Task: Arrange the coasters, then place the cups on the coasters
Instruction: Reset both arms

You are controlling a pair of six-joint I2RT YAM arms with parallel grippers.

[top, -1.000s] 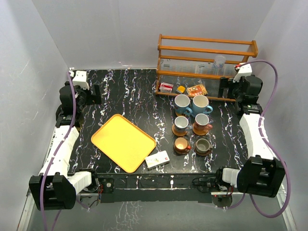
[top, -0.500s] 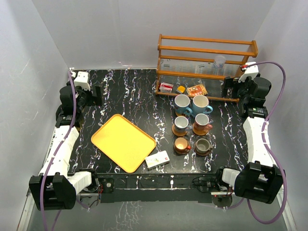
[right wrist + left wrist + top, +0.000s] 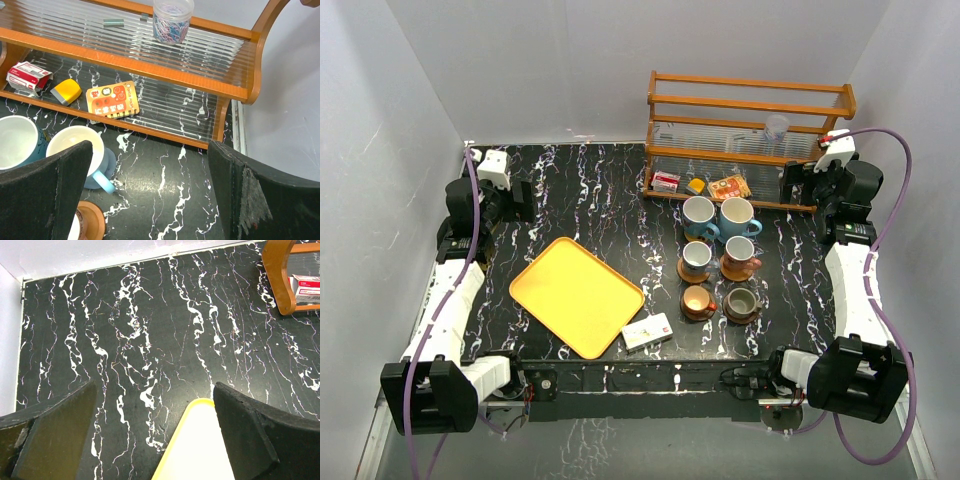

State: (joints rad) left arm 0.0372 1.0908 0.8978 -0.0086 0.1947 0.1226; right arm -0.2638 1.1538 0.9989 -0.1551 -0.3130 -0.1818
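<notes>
Six cups stand in a two-by-three block right of centre in the top view. Two light blue cups (image 3: 699, 216) (image 3: 736, 215) form the far row. In front of them sit a white cup (image 3: 696, 257) and a white-and-orange cup (image 3: 739, 253), each on an orange-brown coaster (image 3: 686, 273). Nearest are an orange-brown cup (image 3: 697, 299) and a grey-green cup (image 3: 741, 300) on dark coasters (image 3: 740, 317). My right gripper (image 3: 788, 182) (image 3: 150, 195) hangs open by the rack, above bare table beside a light blue cup (image 3: 75, 147). My left gripper (image 3: 518, 197) (image 3: 155, 440) is open at the far left.
A yellow tray (image 3: 576, 295) (image 3: 200, 455) lies left of centre, with a small white box (image 3: 647, 332) at its near corner. A wooden rack (image 3: 750, 110) (image 3: 150, 75) at the back right holds a clear cup of paper clips (image 3: 172, 15), a red-and-white box (image 3: 29, 76) and an orange card (image 3: 111, 98).
The right arm has moved slightly, its gripper still open. The left arm has shifted only slightly. Cups and coasters have not moved.
</notes>
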